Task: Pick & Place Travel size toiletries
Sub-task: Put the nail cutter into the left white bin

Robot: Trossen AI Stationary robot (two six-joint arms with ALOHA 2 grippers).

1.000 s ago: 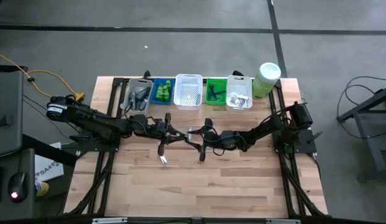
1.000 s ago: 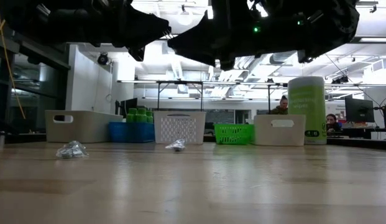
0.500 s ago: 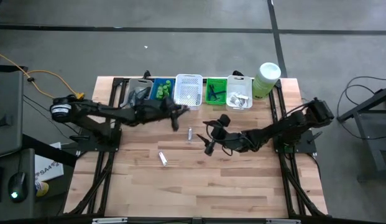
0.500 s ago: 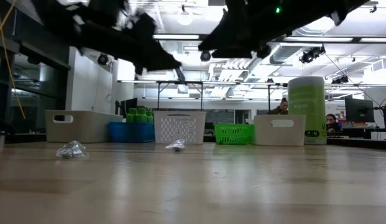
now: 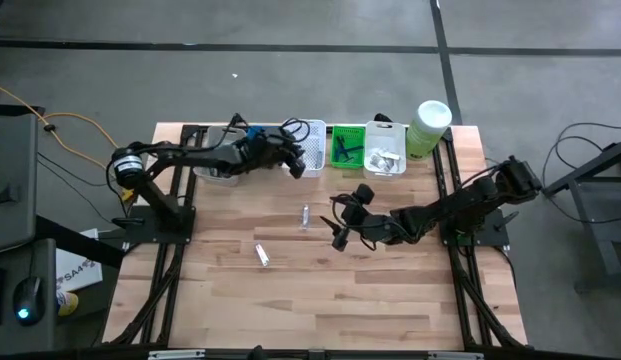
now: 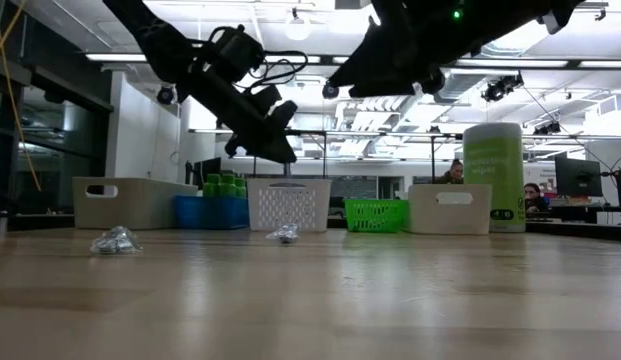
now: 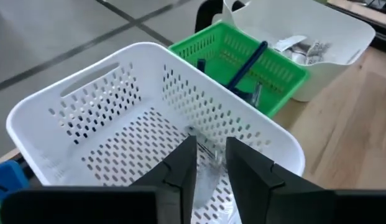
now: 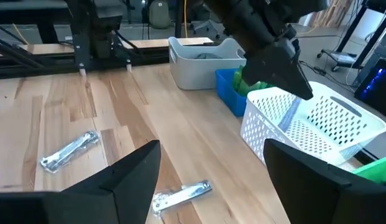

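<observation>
My left gripper (image 5: 295,165) hovers over the white perforated basket (image 5: 306,140) at the table's far edge, shut on a silvery tube (image 7: 207,151). Seen from the right wrist, the tube (image 8: 291,109) hangs under the fingertips into the basket. My right gripper (image 5: 337,238) stands open above mid-table, nothing between its fingers. Two more silvery tubes lie flat on the wood: one (image 5: 304,215) just left of my right gripper, the other (image 5: 261,254) nearer the front. My left gripper pinches the silvery tube's upper end (image 7: 202,142) between its two fingertips. The fingers slant downward from the table's left side. The tube hangs below them, clear of the table, inside the basket's rim (image 7: 242,112).
Along the far edge stand a grey bin (image 5: 218,165), a blue basket of green bottles (image 5: 258,146), a green basket (image 5: 346,147), a white bin (image 5: 386,152) and a tall pale-green canister (image 5: 430,125). Bare wood lies toward the near edge.
My left gripper has swung from mid-table toward the far edge and now stands over the white basket, tipped down from nearly level, carrying the tube. My right gripper has risen a little. Both tubes on the table have stayed put.
</observation>
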